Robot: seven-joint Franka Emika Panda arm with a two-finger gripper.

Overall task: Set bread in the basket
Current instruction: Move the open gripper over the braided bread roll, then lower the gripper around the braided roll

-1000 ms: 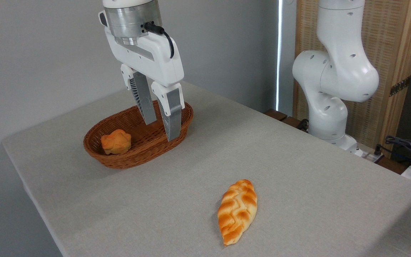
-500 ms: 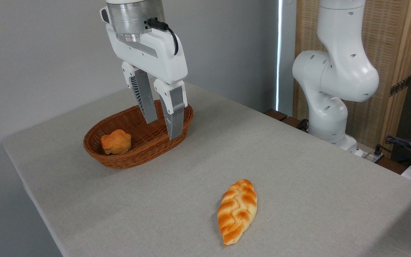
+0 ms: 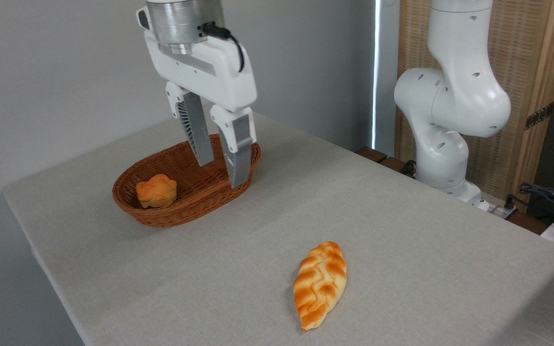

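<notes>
In the lower middle of the frame we see the long braided golden-orange loaf of bread [image 3: 320,284] lying flat on the grey cloth-covered bench [image 3: 402,230], its pointed ends running from upper right to lower left, with nothing touching it. Well apart from it, toward the upper left, sits the oval brown woven wicker basket [image 3: 171,217], shallow and flat-bottomed, resting on the same bench. Inside the basket, at its left end, we find a small round lumpy orange bun [image 3: 157,191] lying against the wall. Above the right end of the basket hangs the white two-finger gripper [image 3: 222,172], pointing downward, its grey ribbed fingers [image 3: 238,154] spread apart with a clear gap between them and nothing held in that gap. From this view its fingertips overlap the basket's right rim and floor, but they are not inside the basket but above it, though we cannot tell how far. At the right of the frame we see the white jointed body of the robot arm [image 3: 455,101] rising from beyond the far edge of the bench, in front of a wooden slatted panel [image 3: 527,72], with dark cables [image 3: 546,197] at the far right edge.
</notes>
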